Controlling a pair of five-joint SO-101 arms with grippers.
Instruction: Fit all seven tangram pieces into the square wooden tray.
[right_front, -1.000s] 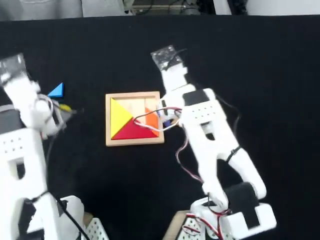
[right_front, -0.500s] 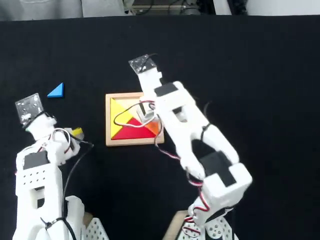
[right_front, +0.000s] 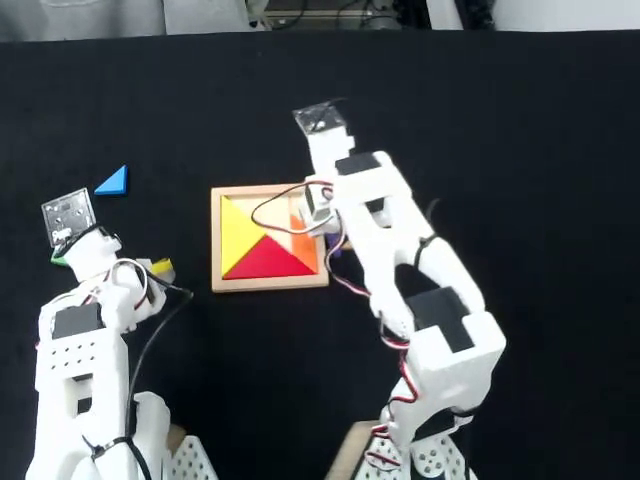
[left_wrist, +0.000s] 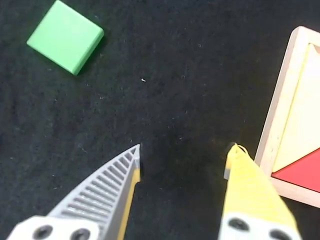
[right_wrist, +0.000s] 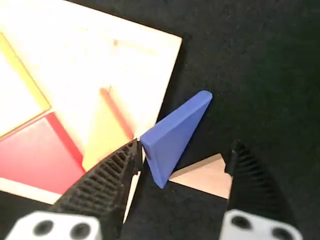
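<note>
Two pieces, a blue triangle (right_wrist: 172, 137) tilted up on edge and a bare-wood triangle (right_wrist: 205, 175), sit just outside the wooden tray (right_wrist: 167, 60) between the right jaws, spread apart; the left jaws also gape, farther off.

Looks steeply down from a fixed spot high above the black table (right_front: 520, 120), arm bases nearest, far enough off to take in both arms and the whole wooden tray (right_front: 216, 240). From the left wrist, peers down close along the left gripper (left_wrist: 185, 148), facing the cloth beside the tray's side rim, with a green square (left_wrist: 65, 36) farther out. From the right wrist, stares down close past the right gripper (right_wrist: 186, 145) onto the tray's corner and a blue piece (right_wrist: 172, 137). Shares the tray across all three views.
</note>
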